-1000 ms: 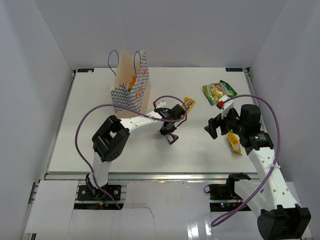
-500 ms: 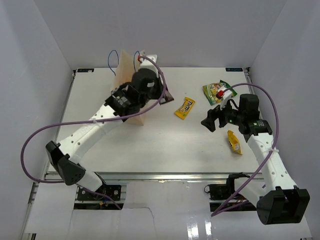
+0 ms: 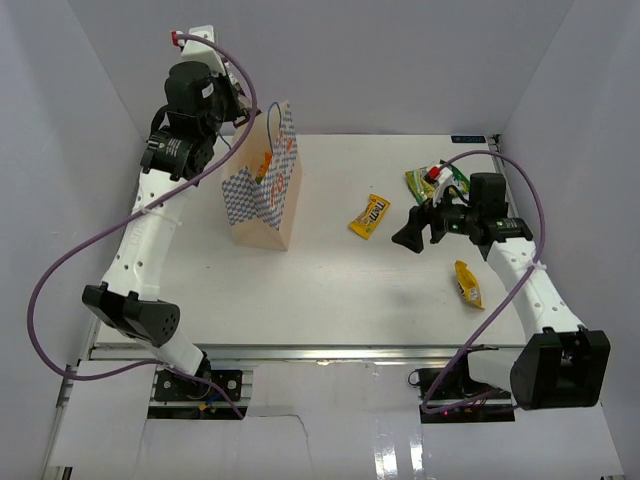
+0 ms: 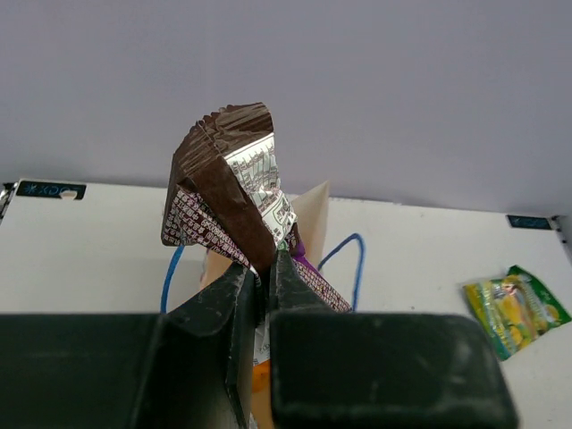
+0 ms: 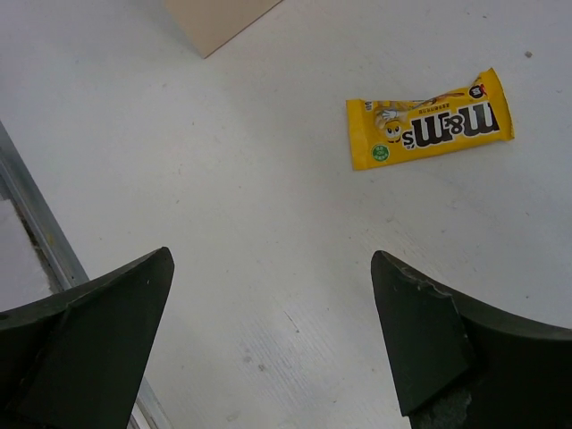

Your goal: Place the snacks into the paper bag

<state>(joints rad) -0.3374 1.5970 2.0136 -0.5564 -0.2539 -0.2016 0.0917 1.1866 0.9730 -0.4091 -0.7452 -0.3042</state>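
We find the left gripper [image 4: 265, 268] clamped on the dark brown bar [image 4: 219, 170], which it holds directly above the paper bag [image 3: 262, 190]; the bag's mouth lies just beneath its fingers. The right gripper [image 5: 268, 308] stands spread wide and empty. A yellow candy pack [image 5: 429, 131] lies ahead of its fingertips, untouched.

The table [image 3: 330, 290] is white and flat, and plain pale walls [image 3: 400, 60] close it on the left, far and right sides. A metal rail [image 3: 330, 351] runs along its near edge. A small dark label [image 3: 466, 138] lies at the far right edge.
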